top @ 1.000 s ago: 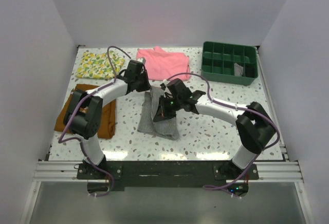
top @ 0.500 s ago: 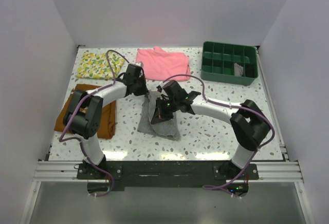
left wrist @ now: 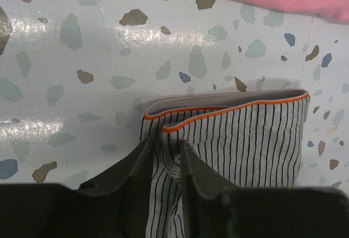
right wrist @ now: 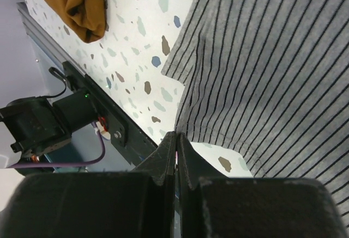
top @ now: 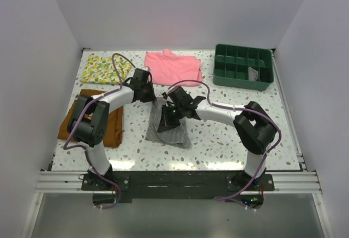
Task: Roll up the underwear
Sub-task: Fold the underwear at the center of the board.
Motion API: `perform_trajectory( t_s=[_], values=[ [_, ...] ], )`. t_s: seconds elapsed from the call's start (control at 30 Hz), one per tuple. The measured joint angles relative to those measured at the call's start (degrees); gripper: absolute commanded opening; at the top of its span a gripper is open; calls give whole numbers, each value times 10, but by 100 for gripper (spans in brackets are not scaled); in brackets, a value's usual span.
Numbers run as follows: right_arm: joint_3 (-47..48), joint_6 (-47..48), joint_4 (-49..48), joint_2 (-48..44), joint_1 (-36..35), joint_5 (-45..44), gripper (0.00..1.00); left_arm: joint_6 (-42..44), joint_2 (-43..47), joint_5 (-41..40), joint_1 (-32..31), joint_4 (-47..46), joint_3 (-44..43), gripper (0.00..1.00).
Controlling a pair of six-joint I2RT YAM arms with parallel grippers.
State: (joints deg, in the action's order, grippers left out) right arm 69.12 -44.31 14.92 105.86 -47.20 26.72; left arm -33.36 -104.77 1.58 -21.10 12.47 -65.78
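Grey-striped underwear point(top: 170, 131) is being let go by left claw point(left wrist: 166, 146) (at its far edge) and pinched by right claw point(right wrist: 176, 137); rolling nearward is likely starting.

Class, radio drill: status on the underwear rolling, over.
Left gripper opening on the underwear by its orange-edged waistband. Right gripper shut at the fabric's edge, hold unclear. Underwear partly lifted, unrolled. Nothing lying on it.

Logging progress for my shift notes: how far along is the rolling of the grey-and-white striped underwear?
Barely started. Done: the grey-and-white striped underwear lies on the speckled table, partly lifted, with no roll showing. In hand: the left gripper is opening beside the orange-edged waistband; the right gripper is shut above the cloth, its hold unclear. Left: the whole roll.
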Motion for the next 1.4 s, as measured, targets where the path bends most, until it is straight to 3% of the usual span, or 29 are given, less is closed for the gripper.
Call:
perform_trajectory(
  t_s=[0.03,0.13,0.23,0.63,1.4],
  values=[
    [2,0,0,0,0,0,0,0,0,-2,0,1,0,56],
    [5,2,-2,0,-1,1,0,-2,0,-11,1,5,0,84],
    [6,4,-3,0,-1,1,0,-3,4,-24,1,7,0,100],
    [45,12,1,29,-17,3,0,-24,118,-53,39,33,27,100],
    [87,33,-2,130,-53,-7,0,-46,186,-54,73,70,85,100]
  ],
)
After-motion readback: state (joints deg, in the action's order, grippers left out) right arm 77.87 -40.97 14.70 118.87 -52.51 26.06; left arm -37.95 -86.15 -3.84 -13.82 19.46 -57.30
